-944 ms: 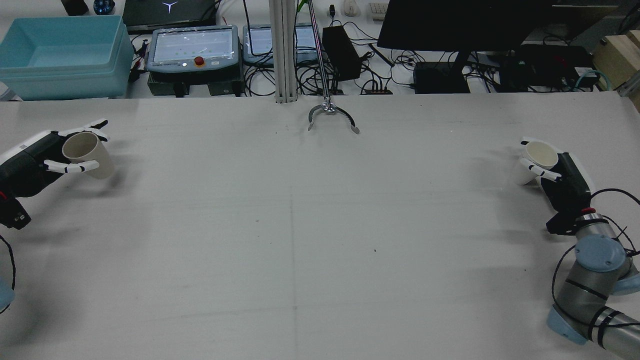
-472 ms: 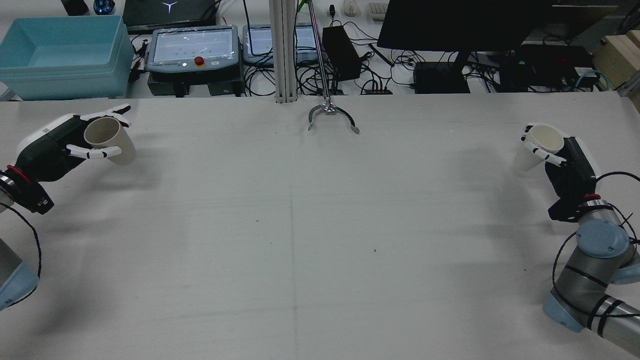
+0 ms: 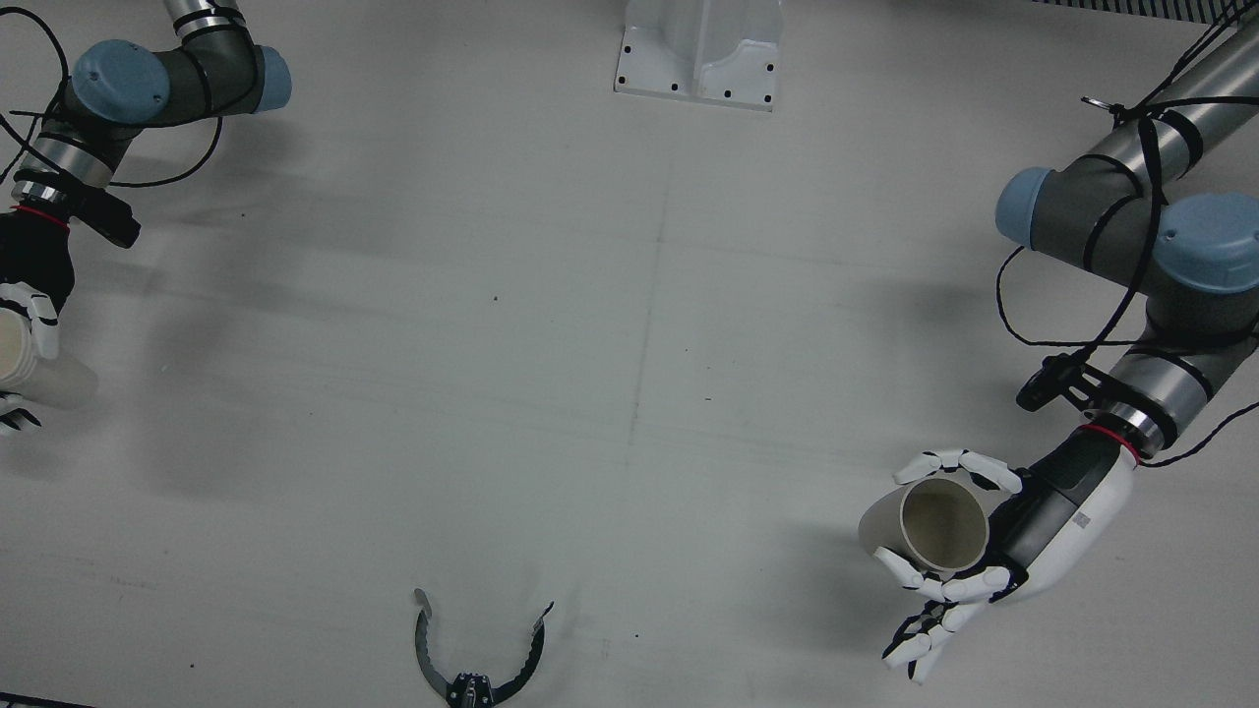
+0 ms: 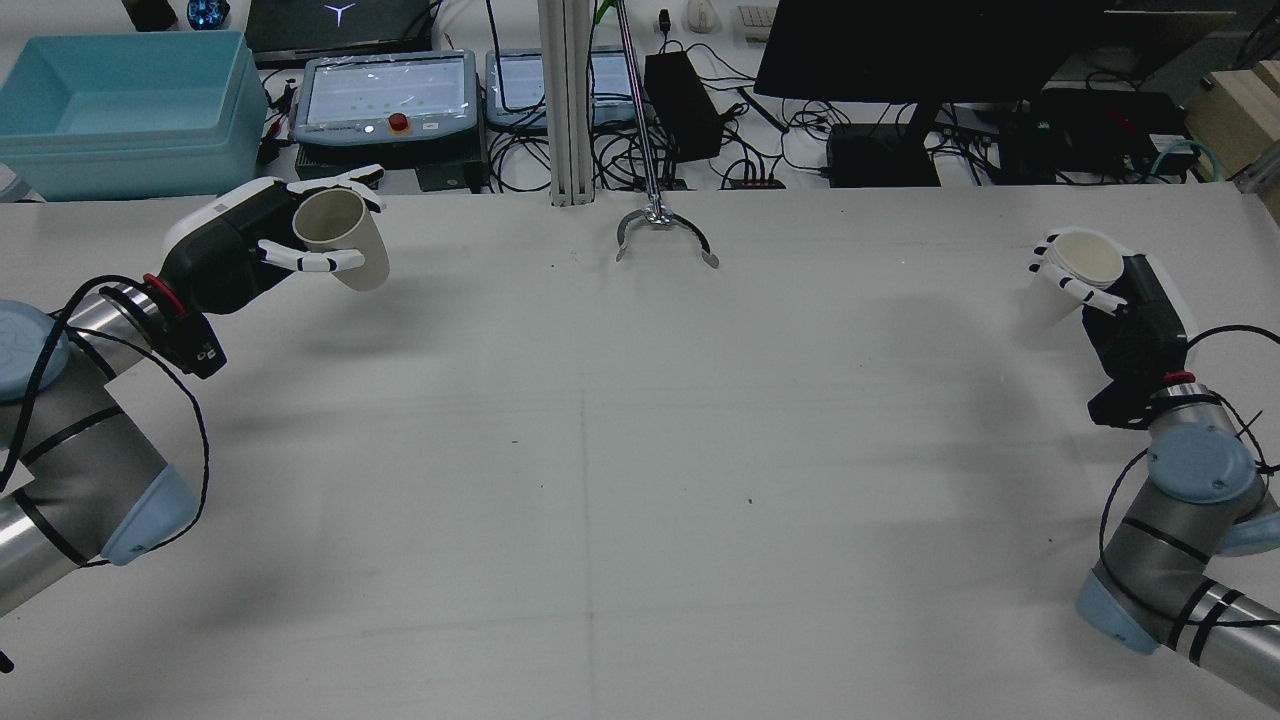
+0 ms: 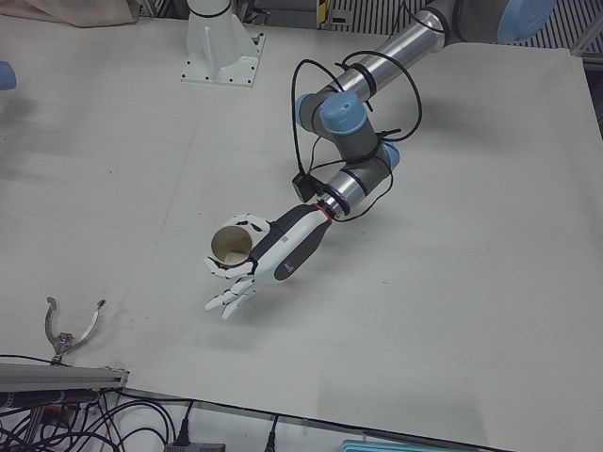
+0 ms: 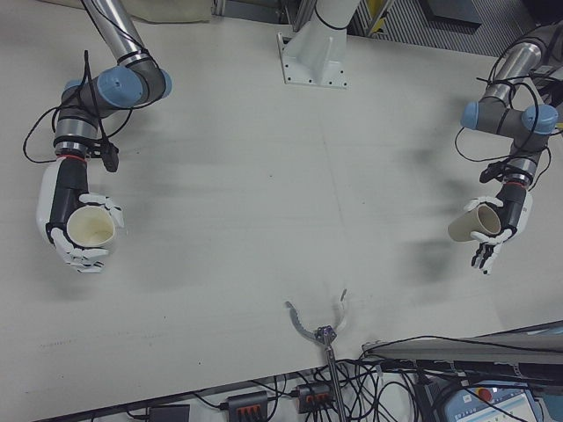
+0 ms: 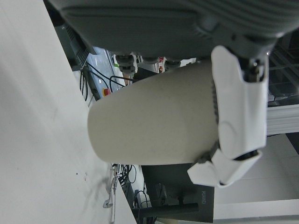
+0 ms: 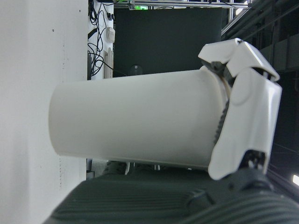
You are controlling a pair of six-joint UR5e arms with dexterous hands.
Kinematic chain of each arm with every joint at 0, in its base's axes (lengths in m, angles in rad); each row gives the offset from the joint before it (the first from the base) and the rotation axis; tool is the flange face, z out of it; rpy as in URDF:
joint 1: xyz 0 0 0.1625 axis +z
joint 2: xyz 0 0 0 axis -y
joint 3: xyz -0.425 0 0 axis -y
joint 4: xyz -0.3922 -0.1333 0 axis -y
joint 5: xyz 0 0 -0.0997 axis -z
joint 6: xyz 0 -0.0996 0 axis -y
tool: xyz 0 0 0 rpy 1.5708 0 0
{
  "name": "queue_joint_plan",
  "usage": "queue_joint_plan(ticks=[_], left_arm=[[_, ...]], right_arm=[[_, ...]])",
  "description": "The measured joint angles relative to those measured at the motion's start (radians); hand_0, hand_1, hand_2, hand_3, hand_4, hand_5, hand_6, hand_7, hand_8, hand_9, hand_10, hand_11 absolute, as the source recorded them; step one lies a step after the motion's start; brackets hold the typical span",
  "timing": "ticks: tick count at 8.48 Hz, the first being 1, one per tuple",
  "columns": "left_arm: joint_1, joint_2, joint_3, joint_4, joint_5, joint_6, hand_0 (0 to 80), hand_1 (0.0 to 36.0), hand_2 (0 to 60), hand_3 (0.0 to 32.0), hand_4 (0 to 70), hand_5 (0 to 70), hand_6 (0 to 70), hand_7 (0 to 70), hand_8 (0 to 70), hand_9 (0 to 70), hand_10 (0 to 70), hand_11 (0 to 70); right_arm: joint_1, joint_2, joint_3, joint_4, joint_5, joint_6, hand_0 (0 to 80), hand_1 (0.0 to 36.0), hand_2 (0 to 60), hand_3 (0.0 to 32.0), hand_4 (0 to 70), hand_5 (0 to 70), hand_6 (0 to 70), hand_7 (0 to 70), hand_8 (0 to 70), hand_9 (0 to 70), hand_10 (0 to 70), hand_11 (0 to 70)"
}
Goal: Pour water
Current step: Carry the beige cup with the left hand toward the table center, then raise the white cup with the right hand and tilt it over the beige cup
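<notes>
Overhead, the front view shows the left hand [image 3: 993,546] at the view's lower right, fingers wrapped around a beige cup [image 3: 929,526] whose open mouth faces the camera; the cup is held clear of the white table [image 3: 629,344]. The right hand [image 3: 25,315] sits at the view's left edge, closed on a white cup [image 3: 29,369] that is partly cut off. A metal clamp [image 3: 477,659] lies near the bottom edge.

Rear view: the left hand [image 4: 250,250] holds the beige cup [image 4: 345,240] tilted, near the table's far edge. The right hand [image 4: 1120,300] grips the white cup [image 4: 1075,270] at far right, well apart from the other. The metal clamp [image 4: 660,235] lies between them at the far edge; a blue bin [image 4: 130,110] stands beyond the table.

Left-front view: the left hand [image 5: 273,259] encloses the beige cup [image 5: 231,250], mouth upward toward the camera.

Right-front view: the right hand [image 6: 75,220] clasps the white cup [image 6: 88,229]; the left hand [image 6: 501,224] carries the beige cup [image 6: 475,224], tilted.

Left hand view: fingers [image 7: 238,112] press against the beige cup [image 7: 154,121].

Right hand view: fingers [image 8: 247,112] bear on the white cup [image 8: 135,123]. Contents of either cup cannot be determined.
</notes>
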Motion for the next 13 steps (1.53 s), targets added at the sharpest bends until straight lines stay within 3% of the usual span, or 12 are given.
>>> queue_joint_plan(ticks=[1,4,9,11,13], left_arm=[[0.008,-0.033,0.000,0.021,0.003,0.001,52.4,36.0,60.0,0.0,37.3,34.6,4.5,12.7,0.0,1.1,3.6,8.2],[0.089,-0.126,0.000,0.070,0.004,0.023,53.5,36.0,60.0,0.0,37.4,34.5,4.7,12.8,0.0,1.1,4.0,8.9],[0.237,-0.261,-0.003,0.138,0.007,0.287,56.6,36.0,60.0,0.0,36.6,36.0,5.4,14.1,0.0,1.4,4.3,9.7],[0.309,-0.302,-0.002,0.170,0.008,0.316,55.5,36.0,60.0,0.0,36.4,36.3,5.7,14.1,0.1,1.4,4.3,9.6],[0.336,-0.347,0.004,0.192,0.028,0.319,55.6,36.0,60.0,0.0,36.2,35.6,5.4,13.6,0.0,1.3,4.2,9.3]], right_arm=[[0.001,0.001,0.013,-0.001,0.000,-0.001,50.1,36.0,60.0,0.0,28.7,64.1,47.8,66.0,34.4,47.2,31.4,47.0],[0.005,0.021,0.023,-0.001,0.000,-0.010,50.9,36.0,60.0,0.0,26.8,63.6,45.1,63.7,31.3,43.7,28.9,43.9],[0.007,0.037,0.054,-0.001,0.001,-0.042,51.7,36.0,60.0,0.0,29.5,66.2,46.3,65.8,31.5,44.1,29.2,44.2],[0.007,0.056,0.072,-0.001,0.000,-0.072,52.6,36.0,60.0,0.0,33.4,70.0,48.4,70.0,32.8,46.1,28.6,43.5],[0.009,0.066,0.157,-0.011,-0.001,-0.191,51.0,36.0,60.0,0.0,31.8,64.9,46.1,65.2,29.8,42.3,29.0,43.9]])
